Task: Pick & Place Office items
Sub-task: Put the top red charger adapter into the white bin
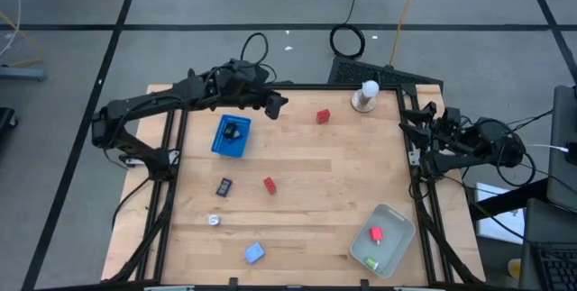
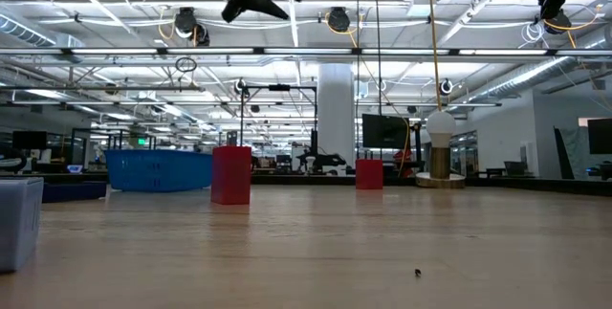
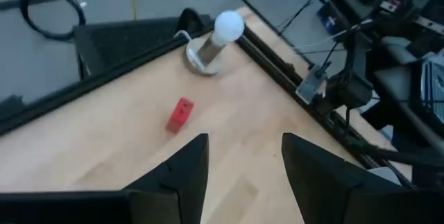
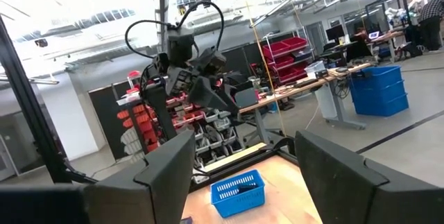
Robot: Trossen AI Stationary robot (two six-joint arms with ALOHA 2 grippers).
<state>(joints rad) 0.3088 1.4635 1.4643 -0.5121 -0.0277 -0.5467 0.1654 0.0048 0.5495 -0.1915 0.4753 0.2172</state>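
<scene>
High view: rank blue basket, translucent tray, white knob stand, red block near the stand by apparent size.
1. translucent tray
2. blue basket
3. white knob stand
4. red block
Tray and basket differ clearly in size; tray appears larger.

Table centre: broad bare wood between the blue basket (image 1: 232, 137) and the translucent tray (image 1: 384, 240); a gripper can pass freely here.
Far edge: the white knob-topped stand (image 1: 365, 95) stands upright near the far right corner, with a red block (image 1: 323, 116) lying just beside it toward the middle.
Left gripper (image 1: 281, 104): raised above the far edge, jaws apart and empty, well clear of the wood beneath.
Near-left area: a black binder clip (image 1: 224, 186), a red piece (image 1: 269, 184), a silvery-white bit (image 1: 215, 220) and a blue block (image 1: 254, 253) lie apart, with gaps between them.
Right side: the right gripper (image 1: 407, 131) waits at the table's frame rail, off the wood.
</scene>
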